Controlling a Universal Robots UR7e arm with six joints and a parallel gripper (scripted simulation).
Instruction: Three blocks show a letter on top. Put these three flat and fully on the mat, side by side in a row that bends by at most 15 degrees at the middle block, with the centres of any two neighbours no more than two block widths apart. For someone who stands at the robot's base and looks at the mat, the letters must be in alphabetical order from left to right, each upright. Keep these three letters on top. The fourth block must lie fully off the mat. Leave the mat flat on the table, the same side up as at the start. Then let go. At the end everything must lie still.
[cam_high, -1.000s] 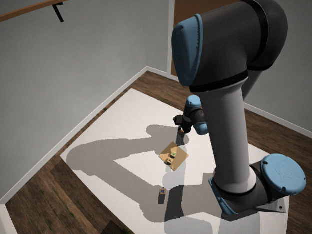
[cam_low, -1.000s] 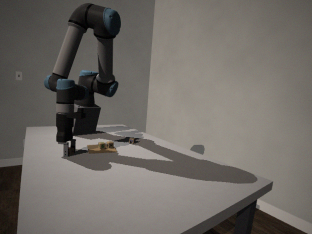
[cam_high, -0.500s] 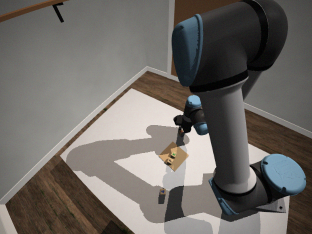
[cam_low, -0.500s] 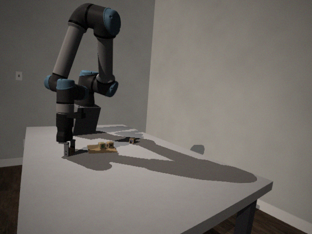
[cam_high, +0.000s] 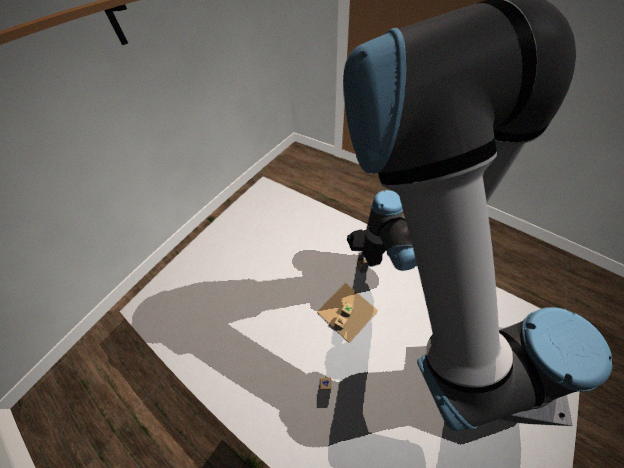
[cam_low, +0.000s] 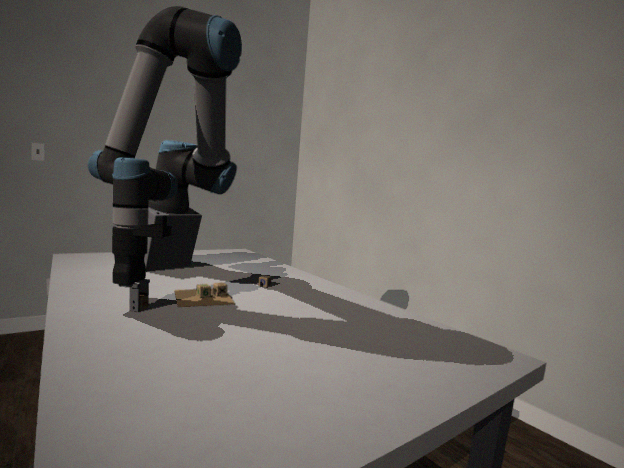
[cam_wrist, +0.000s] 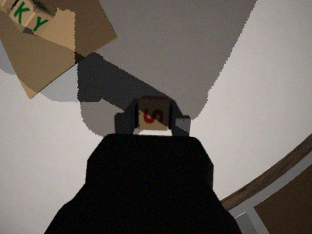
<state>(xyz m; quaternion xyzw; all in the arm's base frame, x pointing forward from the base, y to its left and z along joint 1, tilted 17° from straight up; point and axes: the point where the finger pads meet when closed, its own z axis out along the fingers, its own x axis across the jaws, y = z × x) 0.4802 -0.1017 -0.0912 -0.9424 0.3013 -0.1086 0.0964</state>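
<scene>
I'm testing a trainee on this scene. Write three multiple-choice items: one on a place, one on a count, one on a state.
1. Where is the block with the red S?
A. On the mat
B. On the table, off the mat, between the gripper's fingers
C. On top of another block

2. How many blocks lie on the mat?
A. One
B. Two
C. Three

3. How does the gripper stand?
A. Wide open above the mat
B. Closed on the S block
C. Shut on nothing

Key:
1 B: the block with the red S sits on the table, clear of the mat.
2 B: two blocks lie there.
3 B: the gripper has its fingers against the block's sides.
</scene>
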